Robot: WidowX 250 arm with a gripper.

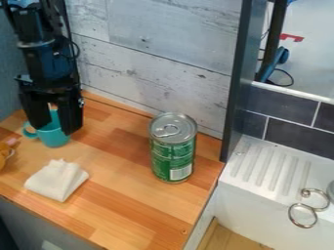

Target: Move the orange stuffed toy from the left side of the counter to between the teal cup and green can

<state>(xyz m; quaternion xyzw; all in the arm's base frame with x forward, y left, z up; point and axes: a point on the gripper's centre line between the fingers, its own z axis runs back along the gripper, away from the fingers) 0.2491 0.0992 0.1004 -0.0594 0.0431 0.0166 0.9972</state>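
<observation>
The counter [124, 197] runs back to the wall [156, 73], which limits room behind the work; an arm swung too far back could knock against it.

The gripper [57, 130] hangs over the counter's back left, fingers apart and pointing down, with part of the mug showing between them. They look released rather than clenched, though whether either one touches the mug cannot be told. Because they sit so near it, a small sideways error could bump the mug and tip it or shove it along the wood.

The can [173, 151] stands upright to the right, well apart from the gripper, near the counter's right edge. Tall and narrow, it would probably topple if struck high, and it might roll off towards the sink [267, 173].

The cloth [57, 179] lies bunched in front of the mug, near the front edge. Being soft, it could snag on a low fingertip and be dragged over.

The mug [56, 137] stands upright on the counter beneath the gripper, its handle towards the left. If one finger caught that handle or the rim, closing would likely twist the mug or let it slip.
</observation>
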